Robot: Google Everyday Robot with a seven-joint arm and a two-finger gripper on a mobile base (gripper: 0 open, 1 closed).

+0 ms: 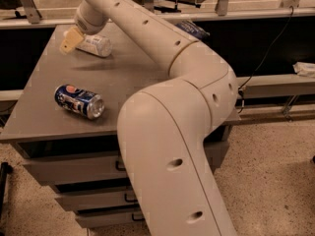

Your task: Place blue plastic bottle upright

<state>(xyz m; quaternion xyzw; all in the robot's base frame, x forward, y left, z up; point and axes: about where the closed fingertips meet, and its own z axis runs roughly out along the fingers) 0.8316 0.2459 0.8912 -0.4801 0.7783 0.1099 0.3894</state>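
Items counted: one table (49,73) carrying one blue plastic bottle (97,45), one blue soda can (78,101) and one dark snack bag (193,29); one claw (70,40), at the table's eleven o'clock, beside the bottle.

A grey table (44,73) with drawers (74,170) is standing on a speckled floor (275,171), a black cable (269,45) is hanging beside a low shelf (275,84), and the gripper (70,40) is hovering over the table's far left corner.
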